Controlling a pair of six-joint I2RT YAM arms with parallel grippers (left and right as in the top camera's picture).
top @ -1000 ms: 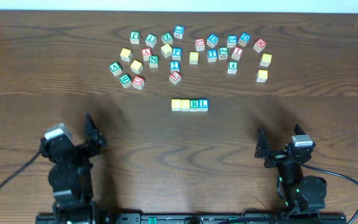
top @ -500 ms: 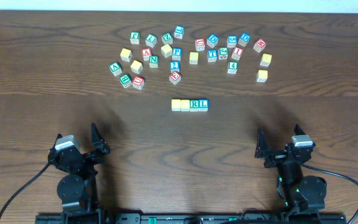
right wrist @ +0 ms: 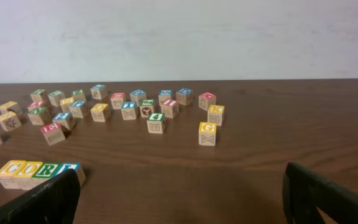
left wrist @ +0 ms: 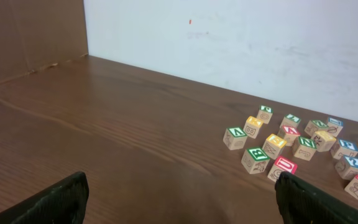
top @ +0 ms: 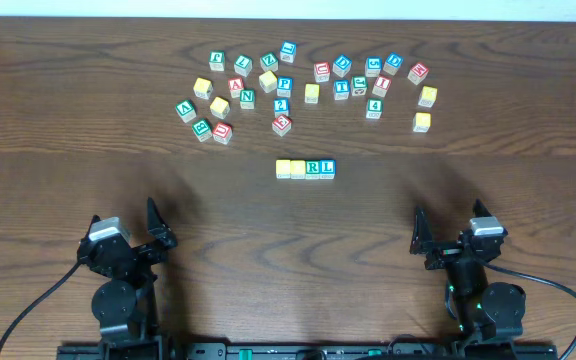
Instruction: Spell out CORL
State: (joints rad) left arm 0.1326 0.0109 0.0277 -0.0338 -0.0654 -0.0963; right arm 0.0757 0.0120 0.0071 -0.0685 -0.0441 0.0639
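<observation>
Four cubes stand in a touching row (top: 305, 168) at mid-table: two pale-yellow tops (top: 283, 169) (top: 298, 169), the green R (top: 313, 168) and the blue L (top: 328, 168). From the right wrist view the row (right wrist: 33, 171) reads CORL, its L end partly behind my finger. My left gripper (top: 126, 232) (left wrist: 179, 205) is open and holds nothing, raised by the near edge, left of the row. At the near right my right gripper (top: 450, 232) (right wrist: 182, 199) is open too, nothing between its fingers (right wrist: 319, 199).
Several loose letter and number cubes (top: 298, 85) lie scattered across the far side of the table, also seen as a cluster (left wrist: 291, 146) and a band (right wrist: 123, 109). A brown panel (left wrist: 30, 31) stands at the far left; a white wall behind.
The left arm drew back toward the near edge and folded lower, then stayed still. The right arm and the cubes have not moved.
</observation>
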